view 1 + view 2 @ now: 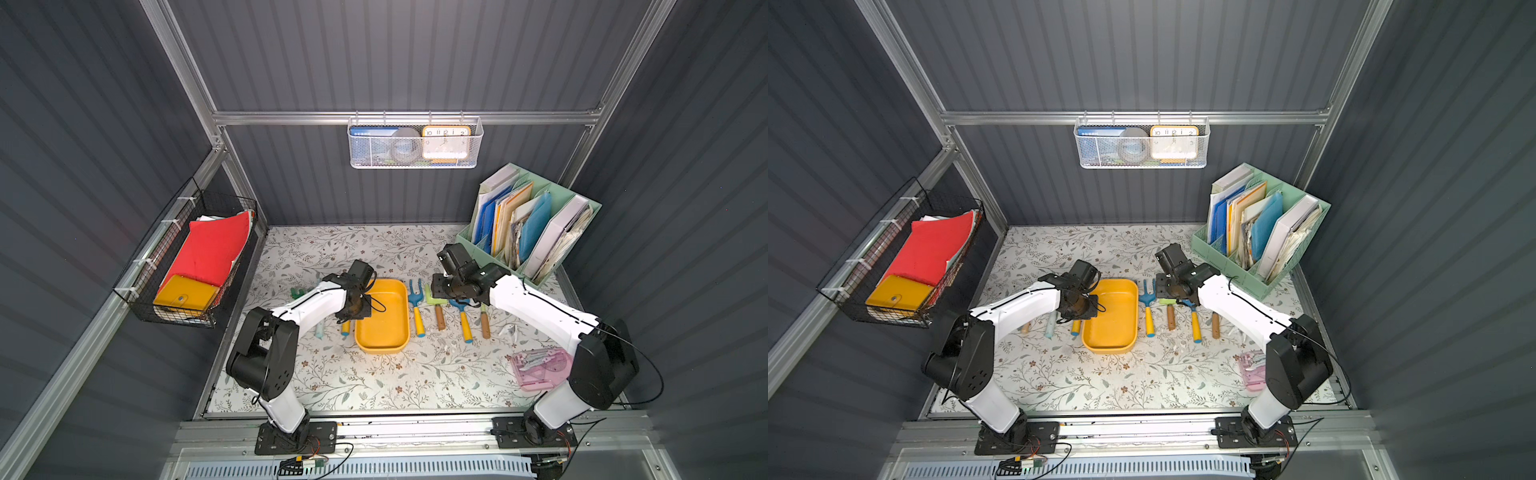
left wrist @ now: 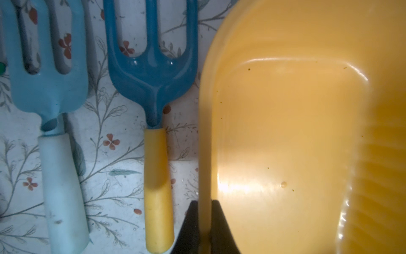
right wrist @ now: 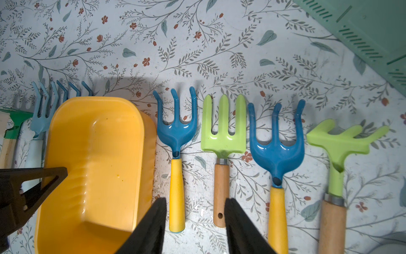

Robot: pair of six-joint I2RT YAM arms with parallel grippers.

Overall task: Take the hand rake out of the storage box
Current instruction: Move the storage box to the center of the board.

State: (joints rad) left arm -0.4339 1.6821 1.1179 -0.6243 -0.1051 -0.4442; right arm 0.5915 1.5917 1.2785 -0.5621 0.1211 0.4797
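Left wrist: my left gripper [image 2: 205,205] clamps the rim of the empty shallow yellow plastic storage box [image 2: 285,132]. The blue, yellow-handled hand rake [image 3: 176,136] lies just beside it, and my right gripper [image 3: 194,201] has its jaws parted. Removal looks done, so next I release the rim.

We read numerals only on clock [image 1: 446,142] face: yellow frame, white dial, standing in mesh basket [image 1: 415,164] hung on back rail. Above basket rim, in both top views, we made out 10, 11, 12, 1, 2 along dial's upper arc. In a top view, through mesh, we also caught 3 at right edge of clock [image 1: 1174,143]. Blue booklet [image 1: 370,135] at basket's other end carried short line of white print, too small; we could not read it.
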